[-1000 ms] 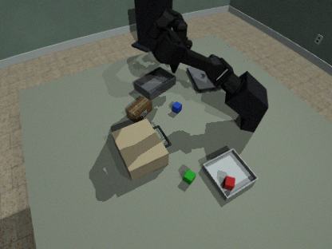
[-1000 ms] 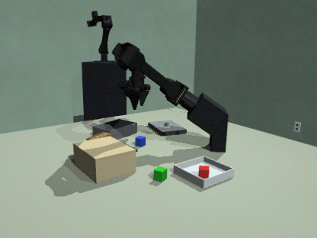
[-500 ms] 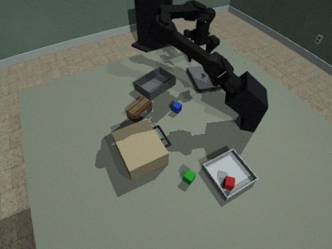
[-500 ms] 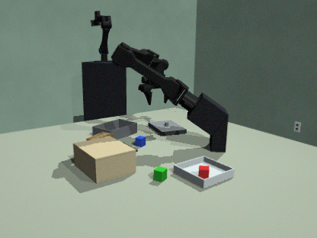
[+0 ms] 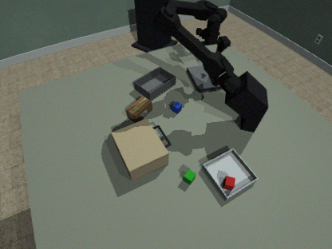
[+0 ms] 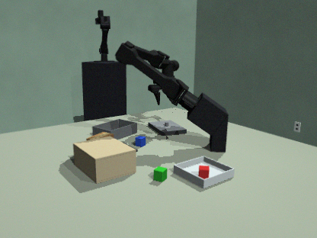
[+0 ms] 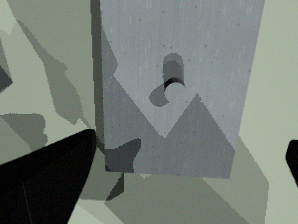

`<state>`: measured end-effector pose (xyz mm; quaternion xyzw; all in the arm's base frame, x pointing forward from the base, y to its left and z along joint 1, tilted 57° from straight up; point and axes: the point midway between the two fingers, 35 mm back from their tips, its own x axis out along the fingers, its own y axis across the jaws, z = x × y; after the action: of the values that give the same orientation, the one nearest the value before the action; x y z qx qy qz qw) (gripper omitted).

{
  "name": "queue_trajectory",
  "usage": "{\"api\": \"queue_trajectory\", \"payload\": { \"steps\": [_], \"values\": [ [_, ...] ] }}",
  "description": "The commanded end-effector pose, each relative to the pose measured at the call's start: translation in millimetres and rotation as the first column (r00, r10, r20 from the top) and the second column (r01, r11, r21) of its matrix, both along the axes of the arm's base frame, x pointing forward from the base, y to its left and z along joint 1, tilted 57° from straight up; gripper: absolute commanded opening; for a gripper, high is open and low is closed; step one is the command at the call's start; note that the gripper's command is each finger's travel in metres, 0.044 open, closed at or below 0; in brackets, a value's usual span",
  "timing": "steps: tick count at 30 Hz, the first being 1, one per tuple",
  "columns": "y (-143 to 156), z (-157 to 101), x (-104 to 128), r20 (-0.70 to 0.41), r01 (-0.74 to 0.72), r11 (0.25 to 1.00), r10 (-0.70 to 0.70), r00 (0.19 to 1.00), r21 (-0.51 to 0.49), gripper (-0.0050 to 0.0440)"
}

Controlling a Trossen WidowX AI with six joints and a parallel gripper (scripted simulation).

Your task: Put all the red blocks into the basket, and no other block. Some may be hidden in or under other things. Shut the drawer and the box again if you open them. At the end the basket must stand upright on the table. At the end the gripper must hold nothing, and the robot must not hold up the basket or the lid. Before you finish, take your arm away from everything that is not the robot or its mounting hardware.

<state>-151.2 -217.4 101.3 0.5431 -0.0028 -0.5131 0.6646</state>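
A red block (image 5: 229,183) (image 6: 203,171) lies inside the low white basket (image 5: 212,174) (image 6: 189,176) at the front right. My gripper (image 6: 156,96) (image 7: 190,143) is open and empty. It hangs above the grey box lid (image 5: 198,81) (image 6: 173,129) (image 7: 210,35), which lies flat on the table with its small knob (image 7: 173,75) up. The grey box (image 5: 155,82) (image 6: 114,128) stands open left of the lid, and what I see of its inside is bare. The tan drawer cabinet (image 5: 139,149) (image 6: 104,160) has its dark handle (image 5: 161,136) facing the arm.
A blue block (image 5: 176,106) (image 6: 140,140) lies between the box and the cabinet. A green block (image 5: 189,176) (image 6: 160,174) lies left of the basket. A brown wooden block (image 5: 139,108) (image 6: 100,135) lies behind the cabinet. The arm's black base (image 5: 247,104) stands at the right.
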Motion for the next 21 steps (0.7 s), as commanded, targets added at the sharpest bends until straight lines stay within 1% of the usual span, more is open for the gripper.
{"api": "queue_trajectory", "payload": {
  "steps": [1,8,15,21],
  "values": [
    [-15,-14,14,0.016,-0.005,1.000,0.005,1.000,0.006,0.0440],
    [-47,-40,37,0.016,-0.005,1.000,0.005,1.000,0.006,0.0440],
    [-48,-41,38,0.016,-0.005,1.000,0.005,1.000,0.006,0.0440],
    [-59,-50,46,0.016,-0.005,1.000,0.005,1.000,0.006,0.0440]
  ]
}}
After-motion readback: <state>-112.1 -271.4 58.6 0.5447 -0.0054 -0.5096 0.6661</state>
